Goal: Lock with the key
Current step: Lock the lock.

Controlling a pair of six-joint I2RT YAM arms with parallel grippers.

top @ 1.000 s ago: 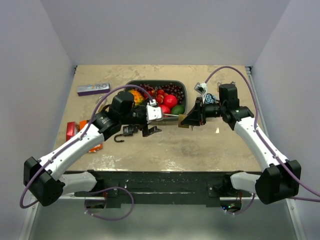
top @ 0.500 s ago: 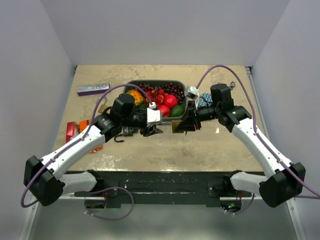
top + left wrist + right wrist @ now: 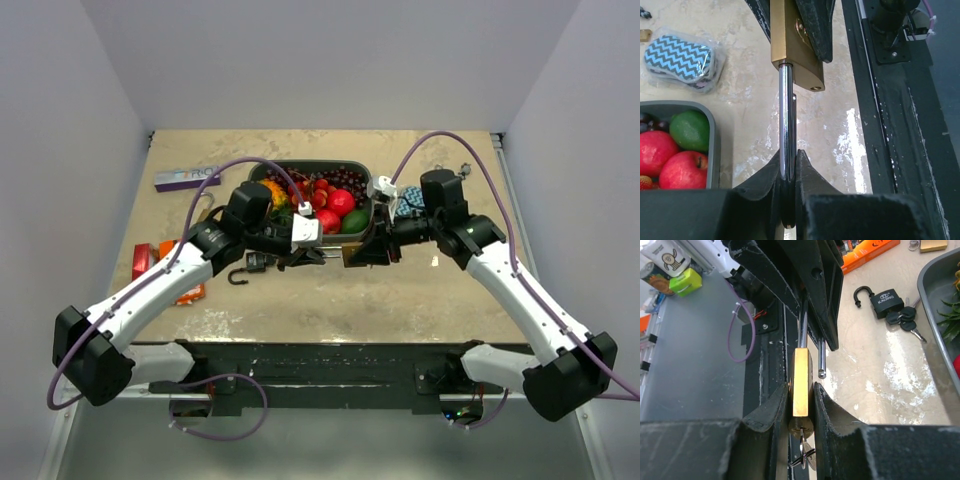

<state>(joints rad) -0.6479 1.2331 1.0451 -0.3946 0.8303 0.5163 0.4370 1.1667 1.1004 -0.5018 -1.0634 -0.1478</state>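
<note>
Beige table [image 3: 430, 300], pale, perhaps lilac walls [image 3: 320, 60].

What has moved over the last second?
The right gripper carried the brass padlock leftward, closing on the left gripper, which still pinches the shackle and barely shifted. The black padlock and fruit tray stayed put.

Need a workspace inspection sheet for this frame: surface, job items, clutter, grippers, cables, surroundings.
Surface: beige mottled table, glossy patches.
Job's things: brass padlock held between both grippers; shackle open, free end out of its hole; keys hanging from the body.
Clutter: fruit bin, black padlock with its own keys, zigzag pouch, orange box, purple packet.
Grippers: left gripper shut on shackle; right gripper shut on brass padlock.
Cables: purple cables loop over each arm.
Surroundings: plain white walls.
</note>
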